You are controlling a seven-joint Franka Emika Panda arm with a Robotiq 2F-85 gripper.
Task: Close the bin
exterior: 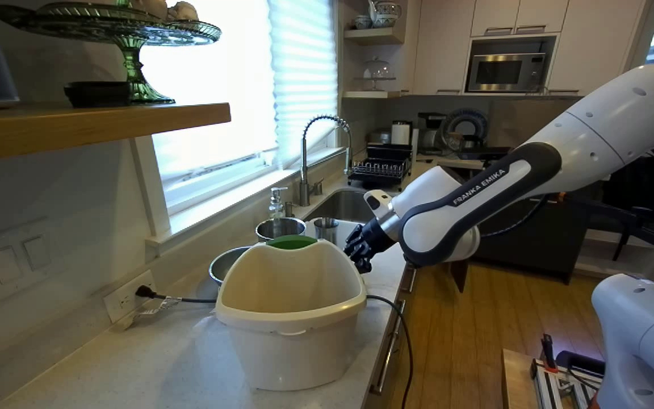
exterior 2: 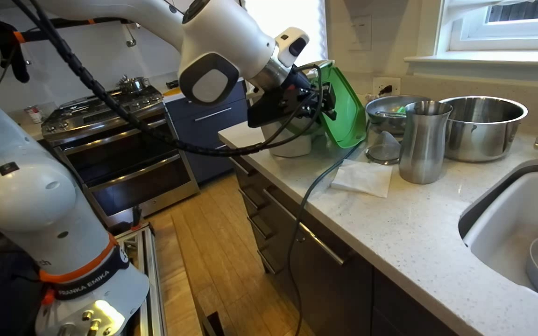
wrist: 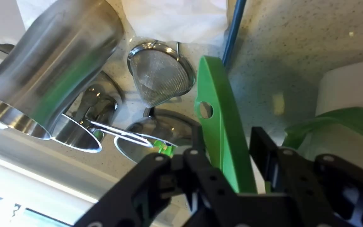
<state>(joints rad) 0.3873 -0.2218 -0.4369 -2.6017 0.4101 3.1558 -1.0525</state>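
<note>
1. Wrist view: claw [wrist: 227, 134] parted, with jaws on either side of the green lid [wrist: 224, 110]; apparently gripping nothing, to judge by the gap showing beside it. Probably straddled so as to pinch the edge and swing it up from outside. To the right, pale wall of the bin [wrist: 354, 88] (cut off by the edge of the view), seemingly apart from the claw. Close by, strainer [wrist: 161, 74] and steel pitcher [wrist: 58, 56], leaving little slack for a sideways sweep.
2. In an exterior view: bin upright on the surface [exterior: 151, 363], mouth gaping, with just a sliver of lid past the far rim. Hung back there presumably because hinged on that side. Claw just past the bin's edge, aimed at the lid rather than into the mouth, as would suit closing from behind.
3. In an exterior view: lid tilted open beside the bin, lower end near the surface (whether touching, hard to tell), partly hidden by the claw. Just beside, metal bowl [exterior 2: 385, 121], with deep pot [exterior 2: 479, 140] farther along; better, then, to lift upward first and only afterwards fold over the mouth. Yet to do, by this reading: pinch, raise, press down, gently, given a light-looking bin likely to slide or tip.
</note>
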